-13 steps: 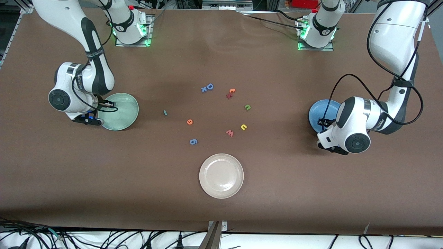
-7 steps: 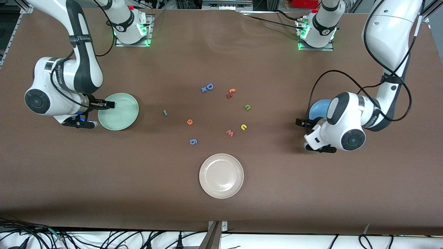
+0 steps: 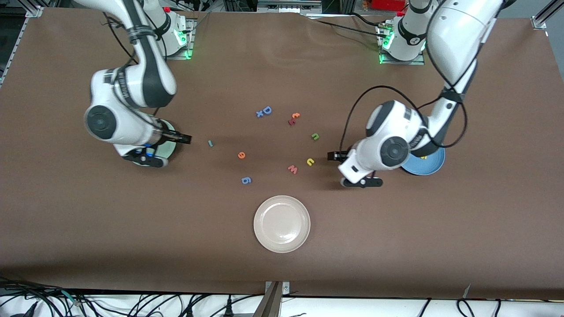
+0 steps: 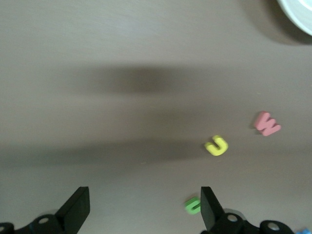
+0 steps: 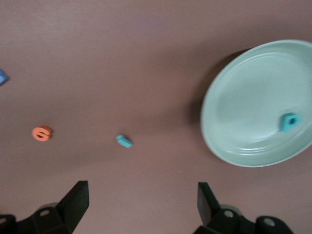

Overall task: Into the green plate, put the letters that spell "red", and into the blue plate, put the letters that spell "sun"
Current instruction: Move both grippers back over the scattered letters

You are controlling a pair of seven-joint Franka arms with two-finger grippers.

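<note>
Fingers were apart on both the left gripper (image 3: 331,156) and right gripper (image 3: 185,139), which had left their plates. Probably each had dropped a letter; teal "d" (image 5: 289,121) lay in the green plate (image 5: 229,102).

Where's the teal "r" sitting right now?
The teal "r" lies on the bare table between the green plate and the orange "e", just ahead of the open right gripper.

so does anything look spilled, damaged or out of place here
Nothing stands out. The loose letters lie flat on the table, a teal letter sits inside the green plate, and the cream plate is upright and intact.
</note>
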